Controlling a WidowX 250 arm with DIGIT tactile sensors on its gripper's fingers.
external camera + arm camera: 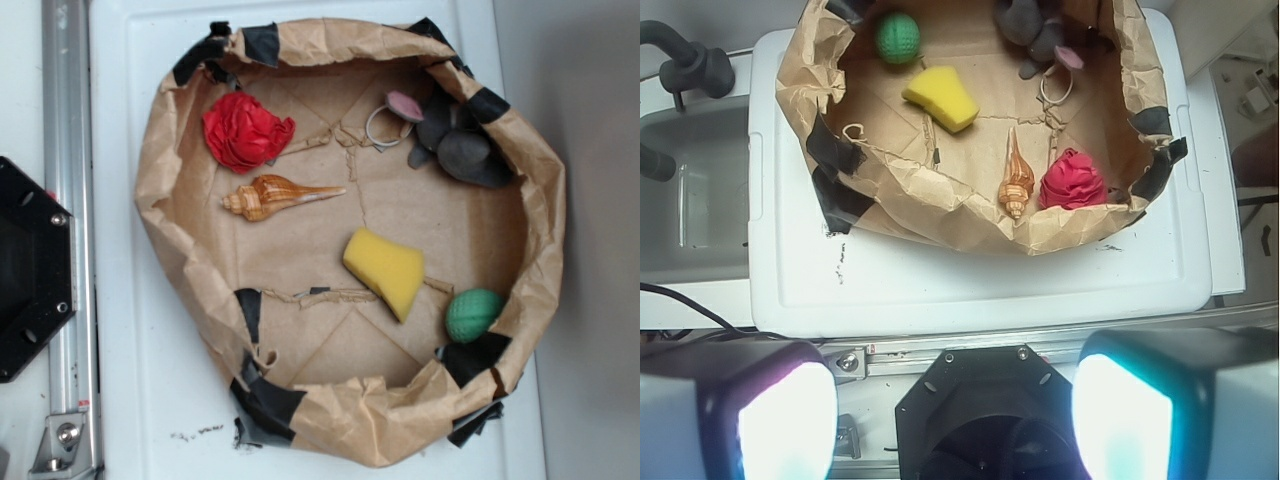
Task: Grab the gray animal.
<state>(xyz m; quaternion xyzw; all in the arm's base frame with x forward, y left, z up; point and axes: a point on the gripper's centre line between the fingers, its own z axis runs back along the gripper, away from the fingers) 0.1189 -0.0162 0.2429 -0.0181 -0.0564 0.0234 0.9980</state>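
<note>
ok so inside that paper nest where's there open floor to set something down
Biggest bare patch: below the shell and left of the sponge, reaching the near paper wall. Another lies between the sponge and the gray animal. Crowded: the top, with the red wad, ring and animal; and the ball corner.

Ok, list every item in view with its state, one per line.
gray animal: slumped against the paper wall, ungrasped
silvery ring: flat, beside the gray animal
red crumpled ball: resting on the floor
seashell: on its side
yellow sponge: lying flat
green ribbed ball: against the wall
gripper: open, away from the basket
</note>
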